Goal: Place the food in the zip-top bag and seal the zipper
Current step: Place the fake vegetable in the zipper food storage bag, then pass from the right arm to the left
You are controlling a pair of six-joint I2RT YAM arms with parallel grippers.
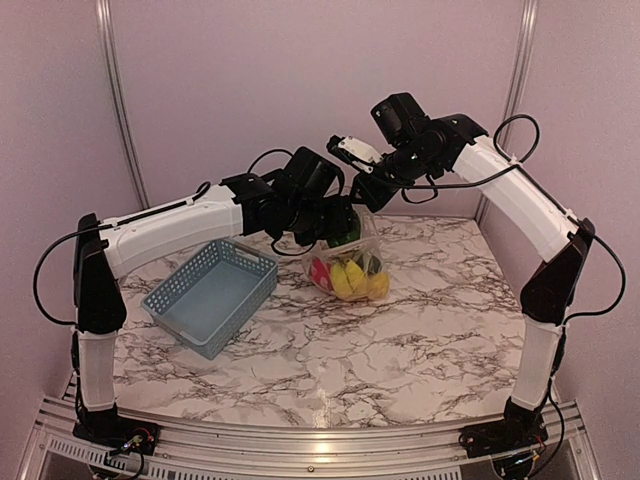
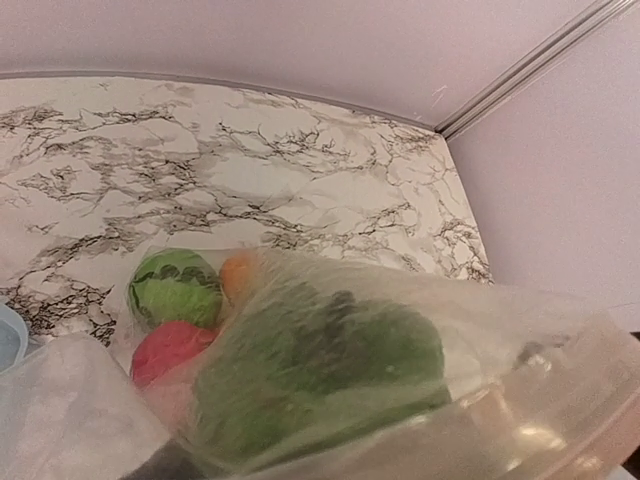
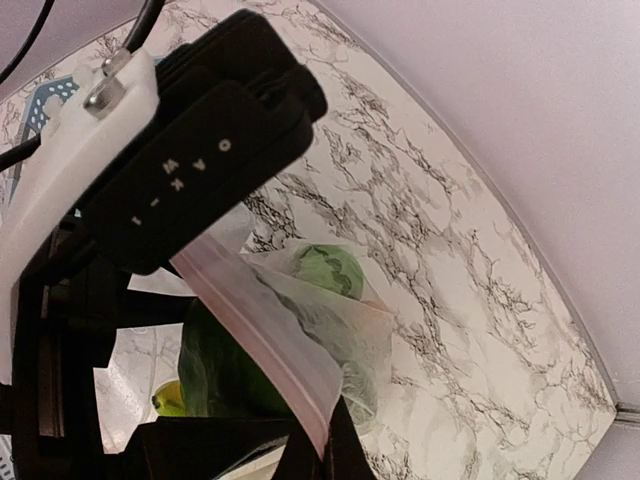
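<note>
The zip-top bag (image 1: 366, 246) hangs over the back middle of the table with food in it: a yellow banana (image 1: 352, 276) and a red apple (image 1: 320, 270). My right gripper (image 3: 325, 455) is shut on the pinkish zipper (image 3: 262, 345) and holds the mouth edge up. My left gripper (image 1: 335, 228) is at the bag's mouth beside a large dark green piece (image 3: 225, 370). In the left wrist view that green piece (image 2: 330, 360) is blurred behind plastic, and my left fingers are hidden. A striped melon (image 2: 175, 285), the apple (image 2: 165, 350) and an orange (image 2: 238, 272) lie lower in the bag.
A blue-grey slotted basket (image 1: 210, 295) stands on the marble table (image 1: 420, 340) to the left of the bag. Both arms meet above the back middle. Pale walls close in the table at the back and on both sides.
</note>
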